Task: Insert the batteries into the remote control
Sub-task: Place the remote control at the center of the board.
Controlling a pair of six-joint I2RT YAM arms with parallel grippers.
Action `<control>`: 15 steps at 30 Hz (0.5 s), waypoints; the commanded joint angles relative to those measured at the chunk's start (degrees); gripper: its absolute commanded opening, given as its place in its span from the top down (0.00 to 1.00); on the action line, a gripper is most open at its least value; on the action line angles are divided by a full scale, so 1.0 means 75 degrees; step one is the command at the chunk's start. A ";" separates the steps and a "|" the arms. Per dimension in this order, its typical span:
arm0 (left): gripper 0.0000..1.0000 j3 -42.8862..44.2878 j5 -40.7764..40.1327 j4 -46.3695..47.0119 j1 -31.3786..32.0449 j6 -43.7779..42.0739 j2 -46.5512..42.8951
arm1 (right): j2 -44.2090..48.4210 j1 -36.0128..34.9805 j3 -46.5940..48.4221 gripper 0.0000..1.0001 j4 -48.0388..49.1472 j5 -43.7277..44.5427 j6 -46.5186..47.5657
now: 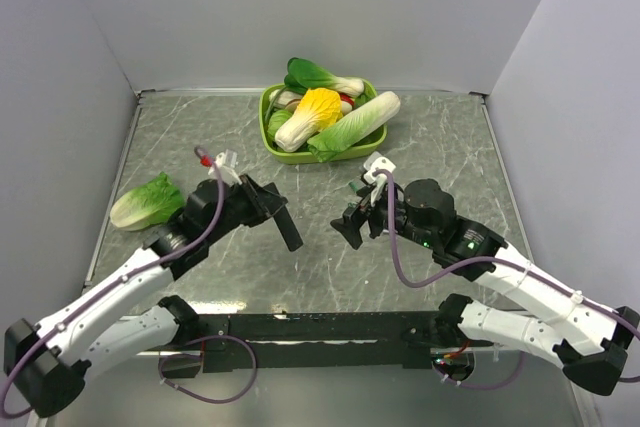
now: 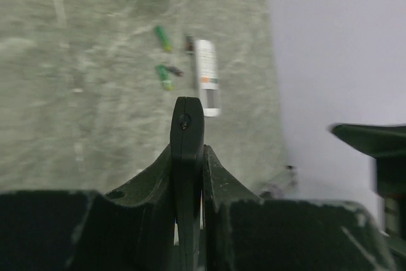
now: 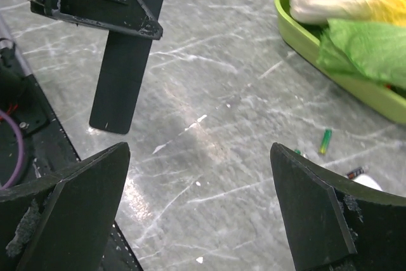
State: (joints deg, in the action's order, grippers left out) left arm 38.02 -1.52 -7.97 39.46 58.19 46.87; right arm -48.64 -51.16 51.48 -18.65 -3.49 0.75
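The left claw [image 1: 262, 201] is clamped on one end of the remote control [image 1: 287, 226]. The slim bar looks stiff, light and smooth, so it may pivot in that edge grip. The right claw [image 3: 198, 176] stands wide open. The batteries [image 2: 163, 38] lie on the surface [image 1: 300, 277] beside a white remote [image 2: 207, 74]. Tiny and likely to roll, they are best pinched mid-body.

Marbled table [image 1: 440, 147] bears tray [image 3: 303, 35], lettuce [image 1: 147, 201], batteries [image 2: 164, 38], white remote [image 2: 207, 74].

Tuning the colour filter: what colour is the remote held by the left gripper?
The remote is plain black; the right wrist view shows it best.
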 commanded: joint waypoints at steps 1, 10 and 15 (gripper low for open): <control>0.88 0.0975 -0.0933 -0.1780 0.0000 -0.1277 0.1152 | 0.0298 0.0082 -0.0126 0.00 -0.0044 0.0453 -0.0358; 0.87 0.3082 -0.3169 -0.4349 -0.0082 -0.2602 0.5180 | 0.0520 0.0071 -0.0337 0.00 -0.0266 0.0921 -0.0347; 0.87 0.4653 -0.5103 -0.6303 -0.0175 -0.2674 0.7668 | 0.0801 0.0083 -0.0501 0.00 -0.0442 0.1203 -0.0370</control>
State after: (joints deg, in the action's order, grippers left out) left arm 64.38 -25.17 -39.83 38.92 40.71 94.41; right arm -44.93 -50.83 48.56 -21.30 2.63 -1.06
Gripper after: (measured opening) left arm 0.203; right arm 0.994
